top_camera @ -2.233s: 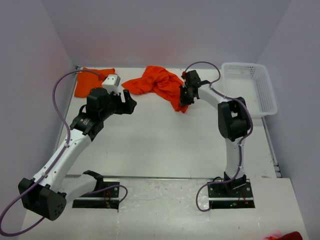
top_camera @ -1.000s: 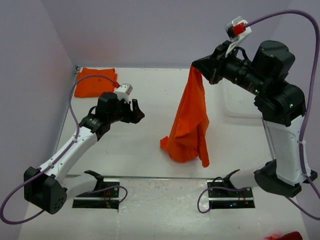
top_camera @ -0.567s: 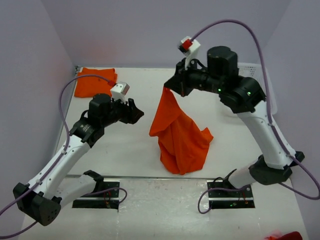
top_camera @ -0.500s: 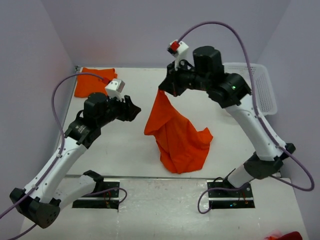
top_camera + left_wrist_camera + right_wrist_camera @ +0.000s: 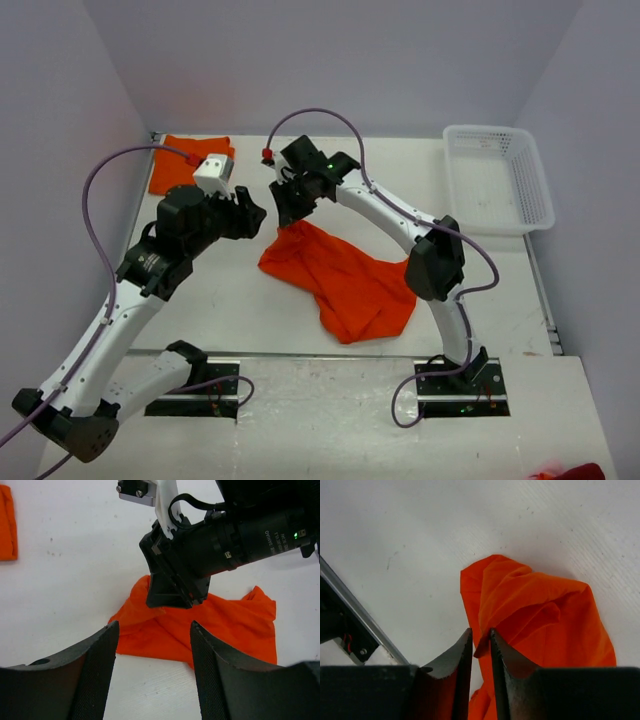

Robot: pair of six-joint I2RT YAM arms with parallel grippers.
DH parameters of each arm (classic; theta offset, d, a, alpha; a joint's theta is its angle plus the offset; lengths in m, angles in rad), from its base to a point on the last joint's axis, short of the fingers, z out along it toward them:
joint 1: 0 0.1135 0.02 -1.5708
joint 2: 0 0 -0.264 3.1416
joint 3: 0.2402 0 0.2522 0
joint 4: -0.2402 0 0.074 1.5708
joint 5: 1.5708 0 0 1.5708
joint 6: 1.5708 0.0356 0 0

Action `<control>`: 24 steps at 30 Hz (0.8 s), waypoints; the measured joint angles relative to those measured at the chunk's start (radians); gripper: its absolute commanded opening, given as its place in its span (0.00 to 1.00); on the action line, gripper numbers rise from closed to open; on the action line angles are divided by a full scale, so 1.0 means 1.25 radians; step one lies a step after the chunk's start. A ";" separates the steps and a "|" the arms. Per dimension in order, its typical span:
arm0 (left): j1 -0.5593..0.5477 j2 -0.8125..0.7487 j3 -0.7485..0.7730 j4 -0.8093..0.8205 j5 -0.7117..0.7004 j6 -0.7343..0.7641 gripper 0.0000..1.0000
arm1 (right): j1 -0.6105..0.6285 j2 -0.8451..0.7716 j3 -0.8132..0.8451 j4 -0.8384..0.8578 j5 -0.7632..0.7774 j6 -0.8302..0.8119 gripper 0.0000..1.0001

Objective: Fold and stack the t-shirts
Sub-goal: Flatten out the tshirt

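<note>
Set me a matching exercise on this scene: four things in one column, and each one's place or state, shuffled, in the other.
Things
1. crumpled t-shirt
2. folded t-shirt
3. basket
4. left gripper

Place or state
A. far right corner of the table
B. open, holding nothing
C. far left corner
D. table middle, one edge pinched by the right gripper

Pairs: 1-D, 2-C, 3-A, 4-B

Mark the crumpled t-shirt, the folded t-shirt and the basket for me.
crumpled t-shirt (image 5: 340, 280), top external view, middle of the cloth.
folded t-shirt (image 5: 172, 172), top external view, its flat upper face.
basket (image 5: 485, 128), top external view, far rim.
</note>
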 measured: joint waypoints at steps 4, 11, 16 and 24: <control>0.000 0.028 -0.021 -0.006 0.000 0.000 0.61 | 0.000 0.021 0.005 0.003 0.032 0.009 0.63; -0.008 0.119 -0.102 0.014 0.031 -0.002 0.57 | -0.032 -0.028 -0.056 0.034 0.164 0.018 0.69; -0.047 0.164 -0.136 0.025 0.033 -0.004 0.56 | -0.132 -0.171 -0.214 0.058 0.204 0.027 0.68; -0.085 0.172 -0.136 0.075 0.044 -0.007 0.56 | -0.149 -0.466 -0.661 0.209 0.193 0.094 0.63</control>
